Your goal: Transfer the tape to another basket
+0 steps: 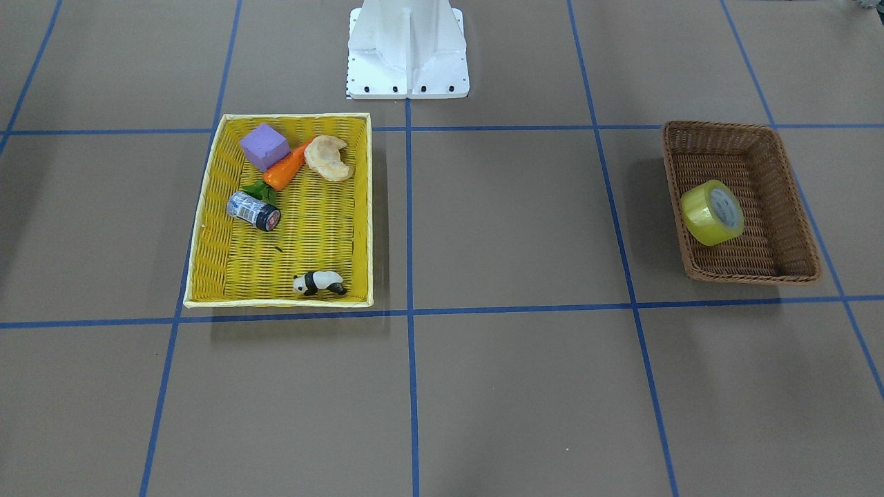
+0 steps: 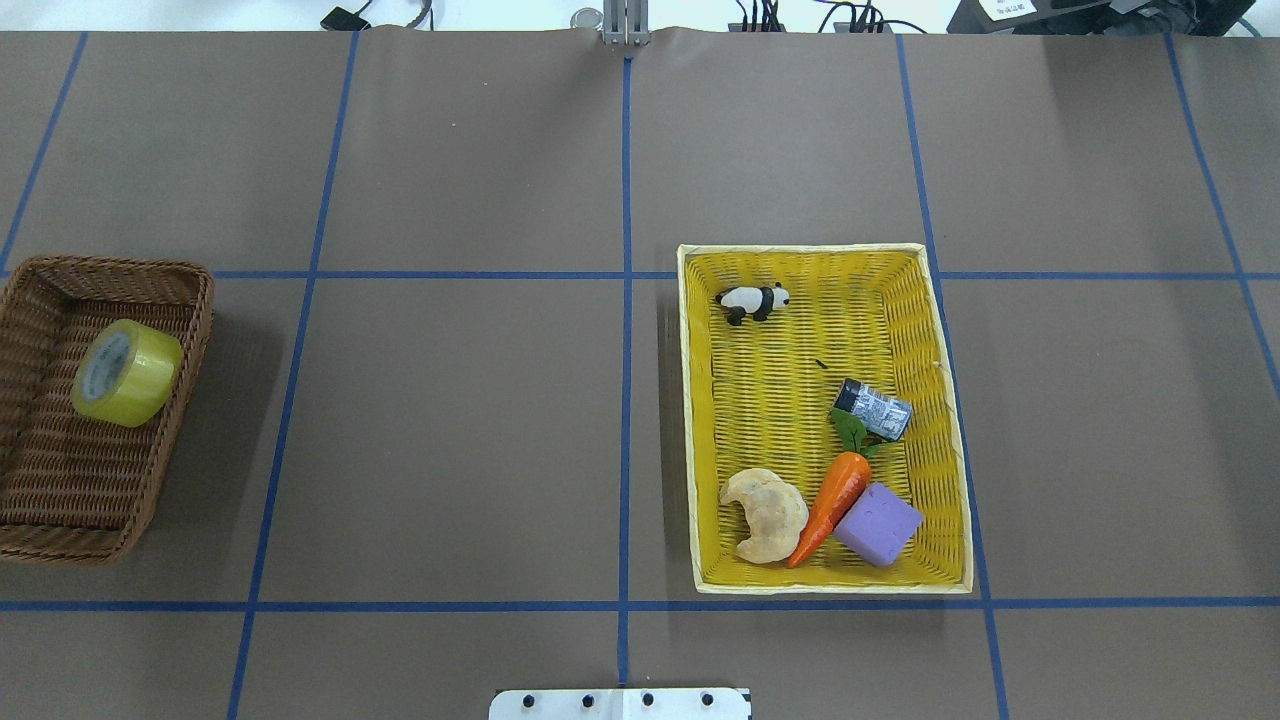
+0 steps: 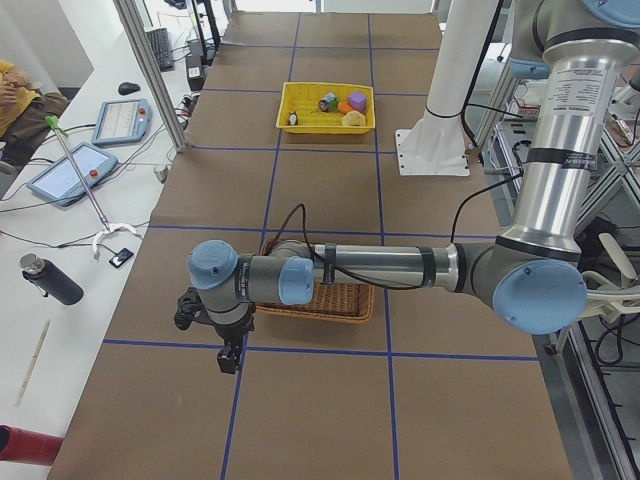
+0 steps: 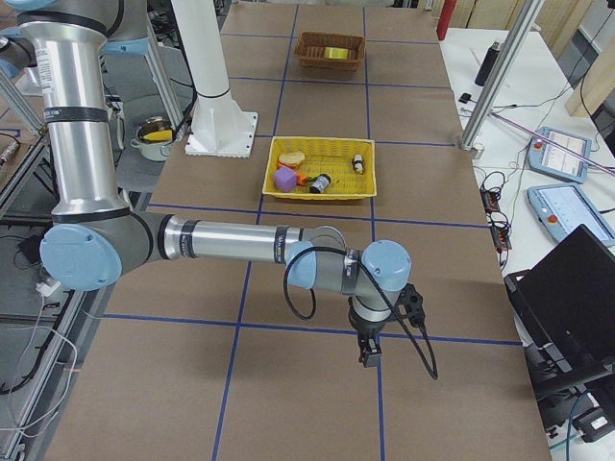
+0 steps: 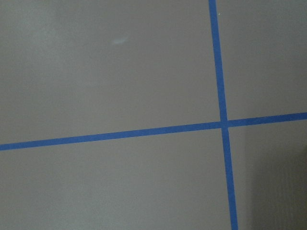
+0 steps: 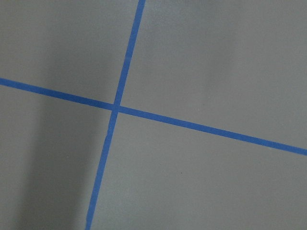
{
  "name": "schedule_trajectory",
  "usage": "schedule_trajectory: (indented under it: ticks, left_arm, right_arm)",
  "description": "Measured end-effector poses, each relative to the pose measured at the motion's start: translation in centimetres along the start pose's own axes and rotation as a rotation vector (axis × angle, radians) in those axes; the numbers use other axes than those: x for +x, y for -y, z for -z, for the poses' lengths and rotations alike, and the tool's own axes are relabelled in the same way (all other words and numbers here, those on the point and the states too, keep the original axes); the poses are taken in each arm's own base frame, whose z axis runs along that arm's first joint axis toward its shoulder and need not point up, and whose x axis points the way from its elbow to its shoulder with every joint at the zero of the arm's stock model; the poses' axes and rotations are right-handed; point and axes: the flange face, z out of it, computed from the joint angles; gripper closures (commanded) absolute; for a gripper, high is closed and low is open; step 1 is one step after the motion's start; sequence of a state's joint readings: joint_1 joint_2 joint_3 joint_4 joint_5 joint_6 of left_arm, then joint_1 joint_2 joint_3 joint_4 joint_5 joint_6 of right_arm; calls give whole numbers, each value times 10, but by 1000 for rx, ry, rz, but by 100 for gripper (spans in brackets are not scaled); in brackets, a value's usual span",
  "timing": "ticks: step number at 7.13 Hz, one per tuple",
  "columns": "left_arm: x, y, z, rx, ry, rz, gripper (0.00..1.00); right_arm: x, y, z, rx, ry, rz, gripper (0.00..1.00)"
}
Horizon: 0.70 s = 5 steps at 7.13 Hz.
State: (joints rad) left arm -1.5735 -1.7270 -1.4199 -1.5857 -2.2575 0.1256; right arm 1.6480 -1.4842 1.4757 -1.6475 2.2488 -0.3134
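The tape (image 1: 712,212) lies inside the brown basket (image 1: 718,125), tilted against one long wall with its white core turned upward. The yellow basket (image 1: 213,207) stands well apart on the surface (image 1: 518,221). It holds a panda figure (image 1: 319,283), a small can (image 1: 253,210), a carrot (image 1: 286,168), a purple block (image 1: 264,146) and a piece of bread (image 1: 329,157). Both arms reach high over bare surface: the left pincer (image 3: 229,358) hangs near the brown basket, the right pincer (image 4: 369,355) over a blue line. Released or clenched — for either pincer I cannot tell.

basket (image 2: 60,470) clipped by overhead left edge; left arm (image 3: 380,266) masks it side-on
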Motion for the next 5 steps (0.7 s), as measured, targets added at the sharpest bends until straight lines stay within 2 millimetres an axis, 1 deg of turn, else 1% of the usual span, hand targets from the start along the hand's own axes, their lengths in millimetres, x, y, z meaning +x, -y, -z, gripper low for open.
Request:
schedule_trajectory:
  ticks: [2,5]
  left_arm:
    - [2,0,2,4,3,-8,1]
    - [1,0,0,-1,11,-12,1]
  right_arm:
    - [6,-8,-1,0,2,-18,0]
    - [8,-11,-3,-5,3,-25,0]
